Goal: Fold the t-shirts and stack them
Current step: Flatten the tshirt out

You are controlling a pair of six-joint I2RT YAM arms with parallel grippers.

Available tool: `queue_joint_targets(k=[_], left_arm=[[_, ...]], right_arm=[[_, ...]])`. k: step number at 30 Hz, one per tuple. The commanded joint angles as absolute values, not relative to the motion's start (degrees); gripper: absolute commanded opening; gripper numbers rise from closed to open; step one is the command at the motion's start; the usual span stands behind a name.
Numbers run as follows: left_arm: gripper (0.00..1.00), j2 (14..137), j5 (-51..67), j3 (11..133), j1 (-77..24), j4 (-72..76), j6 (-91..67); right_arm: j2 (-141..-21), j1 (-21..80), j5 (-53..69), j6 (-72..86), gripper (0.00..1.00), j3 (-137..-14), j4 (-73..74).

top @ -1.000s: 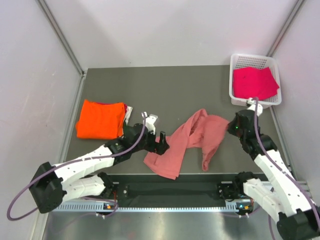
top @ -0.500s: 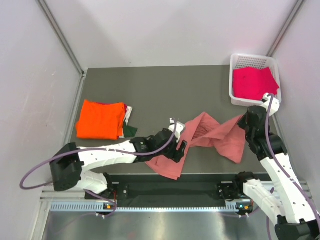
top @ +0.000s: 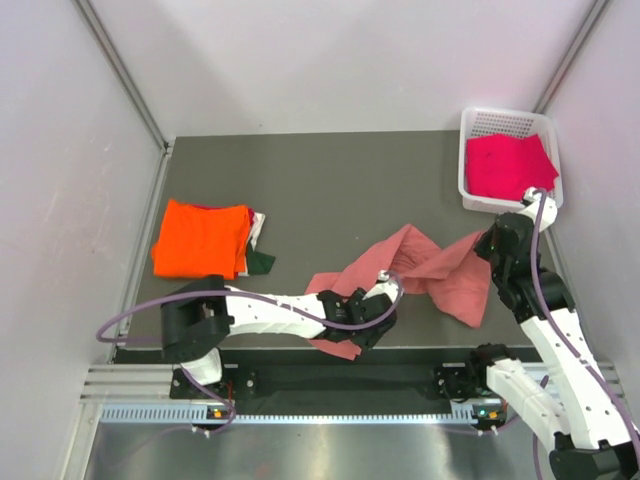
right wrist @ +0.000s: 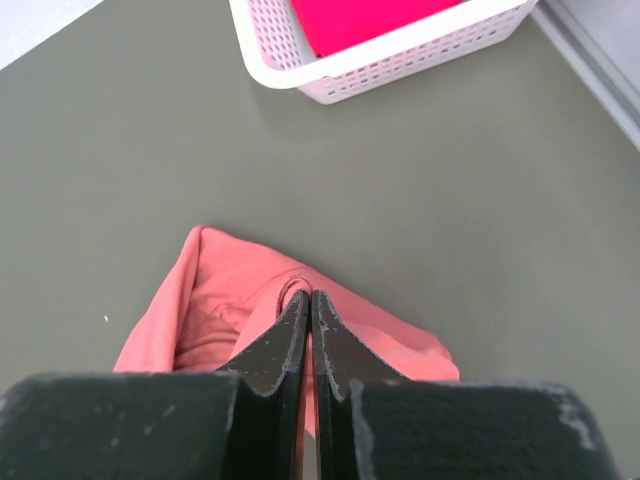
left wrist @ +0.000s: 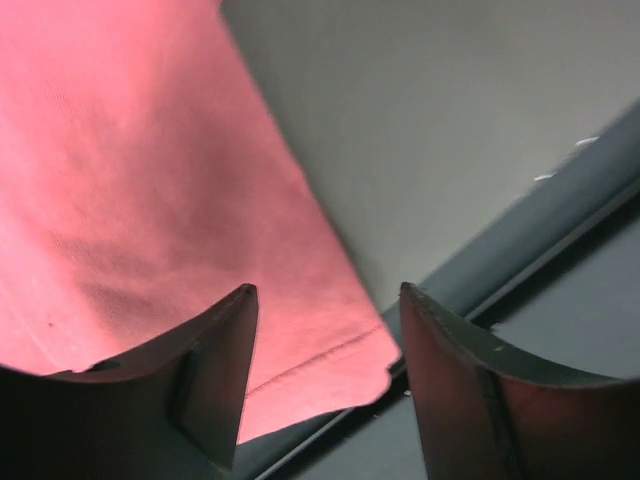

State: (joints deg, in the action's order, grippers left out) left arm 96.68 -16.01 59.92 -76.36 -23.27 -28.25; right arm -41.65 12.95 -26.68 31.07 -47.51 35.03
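A salmon-pink t-shirt (top: 420,268) lies twisted across the front middle of the table. My right gripper (top: 488,243) is shut on its right edge; in the right wrist view the closed tips (right wrist: 311,296) pinch a fold of the pink cloth (right wrist: 215,315). My left gripper (top: 372,322) is open, low over the shirt's near hem corner (left wrist: 330,365), which lies between the fingertips (left wrist: 240,310) at the table's front edge. A folded bright orange t-shirt (top: 200,238) lies at the left. A magenta t-shirt (top: 510,165) lies in the basket.
The white mesh basket (top: 468,128) stands at the back right, also in the right wrist view (right wrist: 400,62). Dark green and white cloth (top: 260,250) pokes out beside the orange shirt. The front rail (left wrist: 560,250) runs just past the hem.
My left arm has swung right along the front edge to the pink shirt's near corner. My right gripper pulled the shirt's right end to the right, stretching it out.
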Motion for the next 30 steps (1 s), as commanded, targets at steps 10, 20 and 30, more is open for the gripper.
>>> queue_joint_targets(k=[10, 20, 30], left_arm=[[0.41, 101.2, -13.0, 59.1, -76.1, -22.6, -31.0], [0.0, 91.2, -2.1, 52.3, -66.7, -18.7, -32.3], [0.0, 68.1, 10.5, 49.6, -43.2, -20.7, -32.1]], right_arm=[[-40.9, 12.0, -25.5, 30.4, 0.0, -46.1, 32.5], [-41.7, 11.5, -25.4, 29.8, 0.0, -45.8, 32.2], [-43.1, 11.2, -23.2, 29.5, 0.0, -43.9, 30.5]])
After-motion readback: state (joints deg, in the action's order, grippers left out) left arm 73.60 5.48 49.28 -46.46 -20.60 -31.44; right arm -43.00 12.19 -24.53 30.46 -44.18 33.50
